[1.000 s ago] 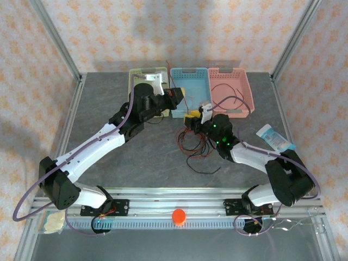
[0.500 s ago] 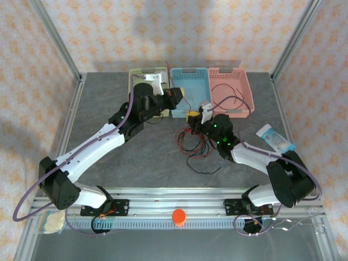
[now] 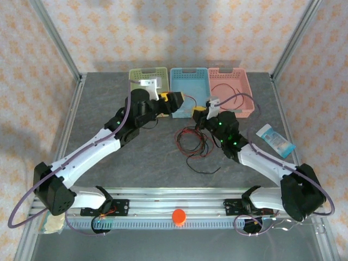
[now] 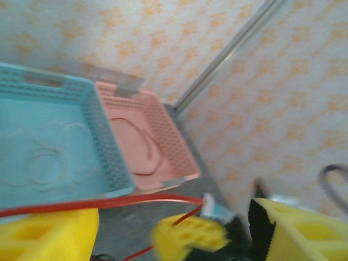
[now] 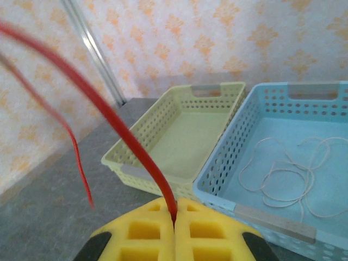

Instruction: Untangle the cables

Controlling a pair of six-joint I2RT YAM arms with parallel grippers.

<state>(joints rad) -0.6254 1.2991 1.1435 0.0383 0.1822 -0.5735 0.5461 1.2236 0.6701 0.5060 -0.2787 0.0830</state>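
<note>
Cables [image 3: 190, 142], red and black, are lying tangled on the table [image 3: 136, 157] just in front of the blue basket [image 3: 189, 71]. The right gripper [image 5: 175, 211] is pinching one red cable [image 5: 128, 136] between fully closed pads, near that basket's front edge. The left gripper [image 3: 177, 102] is hovering at the same edge with its fingers spread wide, clamping nothing. A whitish cable [image 5: 283, 174] is resting inside the basket.

Grey table [image 3: 109, 98] carries a yellow basket [image 3: 147, 70], blue basket [image 3: 189, 71], pink basket [image 3: 248, 93], tangled cables [image 3: 191, 142], a packet [image 3: 275, 140]
</note>
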